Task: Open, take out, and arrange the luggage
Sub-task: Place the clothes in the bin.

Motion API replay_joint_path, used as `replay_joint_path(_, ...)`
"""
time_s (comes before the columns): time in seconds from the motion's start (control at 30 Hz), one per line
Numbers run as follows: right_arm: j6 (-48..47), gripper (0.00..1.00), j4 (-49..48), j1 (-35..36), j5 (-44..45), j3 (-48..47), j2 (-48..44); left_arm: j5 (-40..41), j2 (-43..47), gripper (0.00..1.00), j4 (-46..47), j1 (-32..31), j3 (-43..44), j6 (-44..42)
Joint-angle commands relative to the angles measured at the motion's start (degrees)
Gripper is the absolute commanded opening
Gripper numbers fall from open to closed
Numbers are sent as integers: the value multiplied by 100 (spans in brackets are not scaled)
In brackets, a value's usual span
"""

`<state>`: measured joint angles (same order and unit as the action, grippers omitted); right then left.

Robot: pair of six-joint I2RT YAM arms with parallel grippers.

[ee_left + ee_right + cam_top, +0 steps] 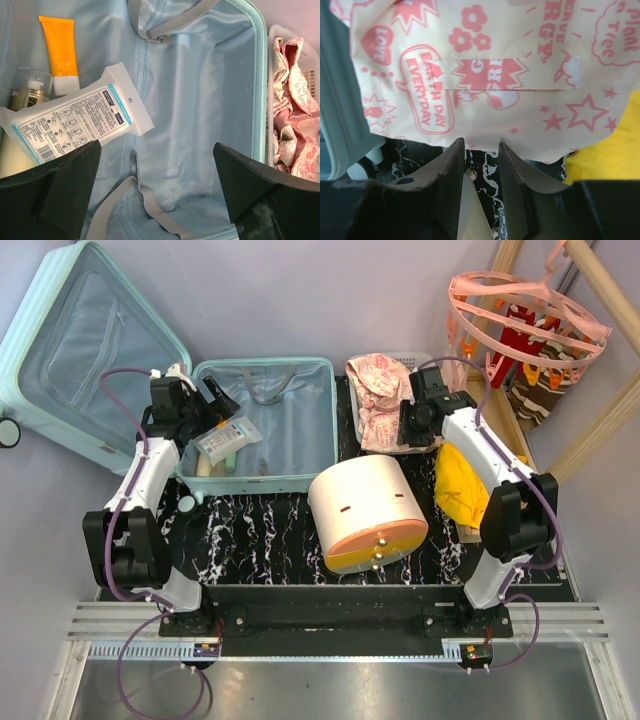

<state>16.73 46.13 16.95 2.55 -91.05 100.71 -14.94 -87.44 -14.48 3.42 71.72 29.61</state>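
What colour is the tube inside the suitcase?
Orange tube, white cap; clearest in left wrist view.

luggage (265,425): on table (250,530), left | packet (228,438): in luggage, left side | basket (273,65): right of luggage, cloth (375,400) inside | cylinder (367,512): before both

The suitcase (100,370) is pale mint-blue with grey-blue lining, the cloth (490,65) cream printed with pink stars and flowers, the tube (59,45) orange, the tabletop (260,530) black veined white

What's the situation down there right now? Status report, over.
Left tool wide open above open luggage. Right tool narrowly open, tips at patterned cloth edge. White packet and orange tube lie inside luggage.
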Motion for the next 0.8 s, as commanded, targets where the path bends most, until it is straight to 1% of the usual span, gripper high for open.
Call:
replay_joint_path(0.0, 111, 42, -157, -69, 123, 43, 98, 26, 271, 99, 235, -8, 8, -16)
replay_joint_path(0.2, 181, 40, -209, -148, 132, -18, 493, -9, 227, 99, 244, -8, 79, 36)
replay_joint_path(0.37, 146, 39, -464, -183, 246, -352, 748, 35, 227, 99, 218, -17, 122, 19)
replay_joint_path(0.6, 93, 39, -508, -210, 352, -1309, 1346, 61, 236, 99, 183, -8, 131, 37)
replay_joint_path(0.77, 85, 39, -500, -227, 413, -1556, 1425, 105, 289, 99, 156, -8, 114, -16)
